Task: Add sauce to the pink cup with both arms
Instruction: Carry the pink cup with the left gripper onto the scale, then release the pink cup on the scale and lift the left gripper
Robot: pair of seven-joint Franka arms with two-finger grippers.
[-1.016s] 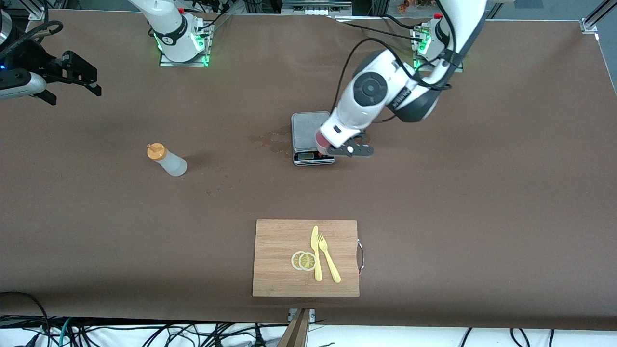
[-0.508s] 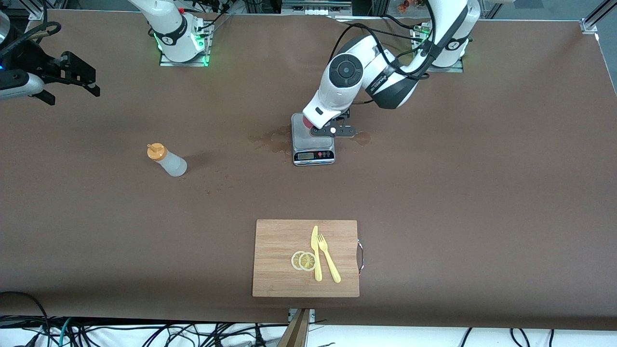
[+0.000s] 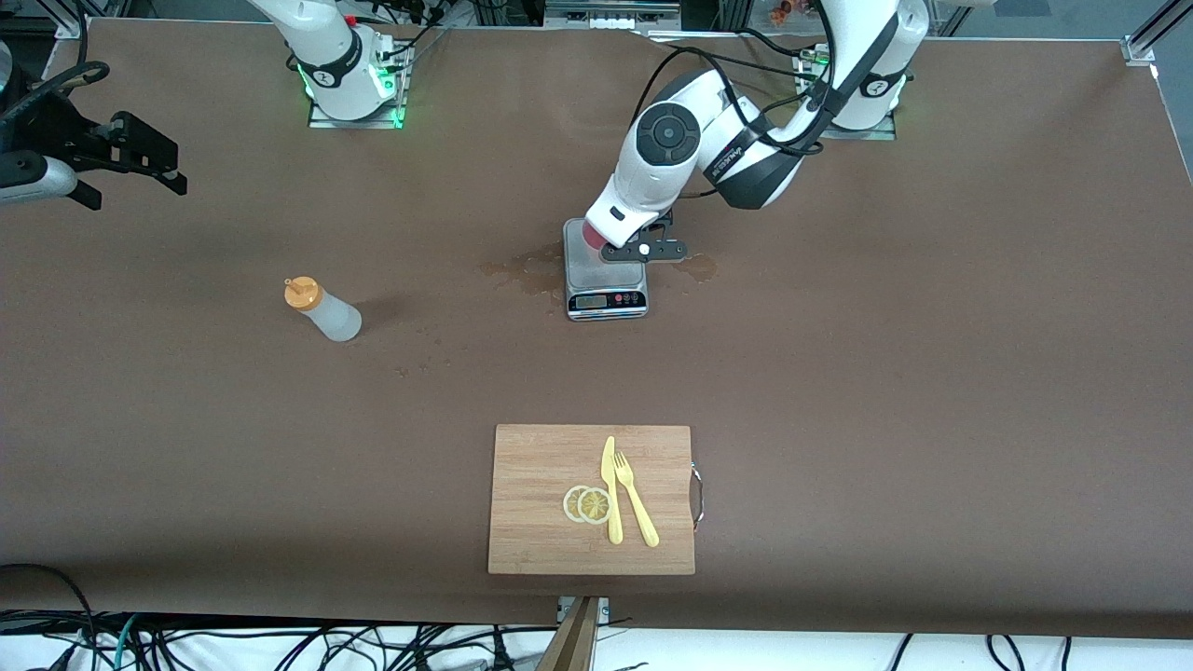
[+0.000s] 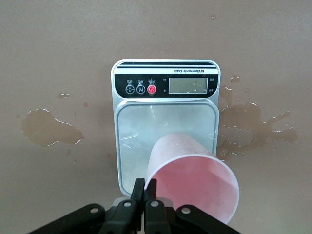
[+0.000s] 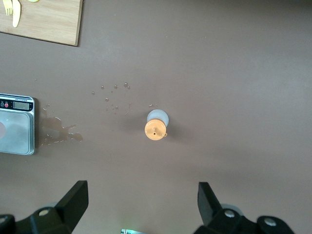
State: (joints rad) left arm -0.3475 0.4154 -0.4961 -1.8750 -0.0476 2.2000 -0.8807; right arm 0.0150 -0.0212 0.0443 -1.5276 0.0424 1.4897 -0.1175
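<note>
While the brown table [image 3: 932, 373] is taken up mostly by bare cloth, the two arms are set at very different work. The left arm [image 3: 690, 149] is bent down over the scale [image 3: 604, 280], and its gripper [image 4: 145, 195] is shut on the rim of the pink cup [image 4: 195, 180], whose wall is pinched between the closed fingers; the cup is held tilted over the scale's plate, seemingly so that it can be set there for weighing, though it cannot be told whether its base touches the plate. The right gripper [image 5: 141, 204] hangs with its jaws spread wide and empty, high over the right arm's end of the table, and the sauce [image 5: 156, 126] is framed between its fingers from above, which suggests a reach for that bottle is being lined up. The sauce stands upright, well apart from the scale and untouched. A board [image 3: 592, 499] lies nearer to the front camera, carrying a yellow knife [image 3: 610, 489], a fork [image 3: 636, 508] and two lemon slices [image 3: 587, 504]; none of these is judged to obstruct either arm. Wet puddles [image 4: 51, 129] are seen on the cloth at both sides of the scale, and small droplets [image 5: 112, 95] are scattered between scale and sauce.
</note>
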